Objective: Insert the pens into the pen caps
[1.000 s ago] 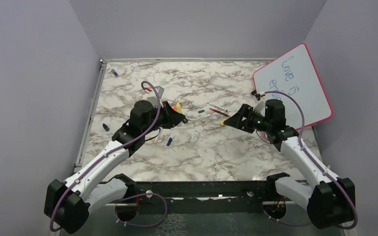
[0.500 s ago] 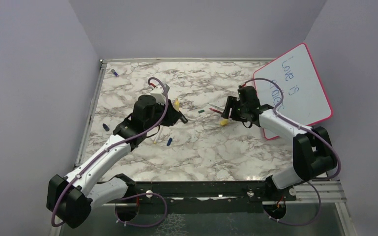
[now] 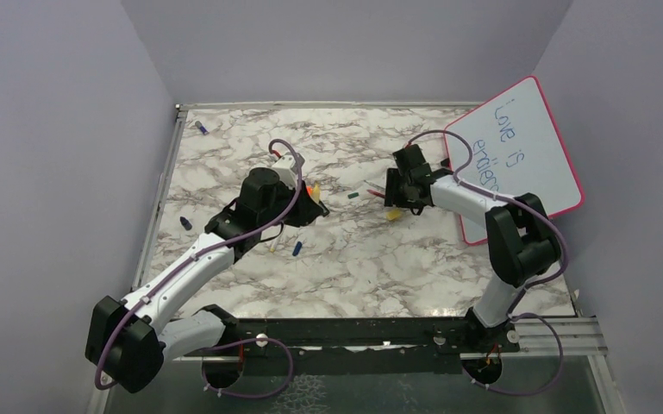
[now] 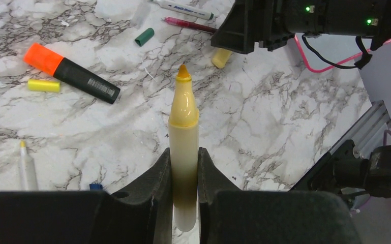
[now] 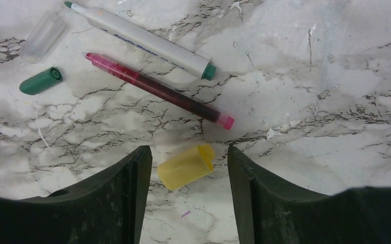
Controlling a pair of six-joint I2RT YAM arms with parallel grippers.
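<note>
My left gripper [image 4: 184, 157] is shut on a yellow pen [image 4: 183, 122], its bare tip pointing away toward the right gripper; it also shows in the top view [image 3: 315, 203]. My right gripper [image 5: 189, 161] is open, low over the table, with a short yellow pen cap [image 5: 185, 166] lying on its side between the fingers, touching neither. That cap shows in the top view [image 3: 394, 215]. Just beyond lie a dark red pen [image 5: 157, 90], a white pen with green ends [image 5: 142, 39] and a green cap [image 5: 41, 81].
A black highlighter with an orange end [image 4: 73, 73], a small yellow cap [image 4: 43, 85] and a white pen [image 4: 27, 170] lie near the left gripper. Blue caps [image 3: 297, 248] [image 3: 186, 222] lie on the left. The pink-framed whiteboard [image 3: 517, 155] leans at the far right.
The right arm has swung left and away from its base, bringing its open gripper down over the yellow cap. The left gripper has shifted slightly, still holding the yellow pen.
</note>
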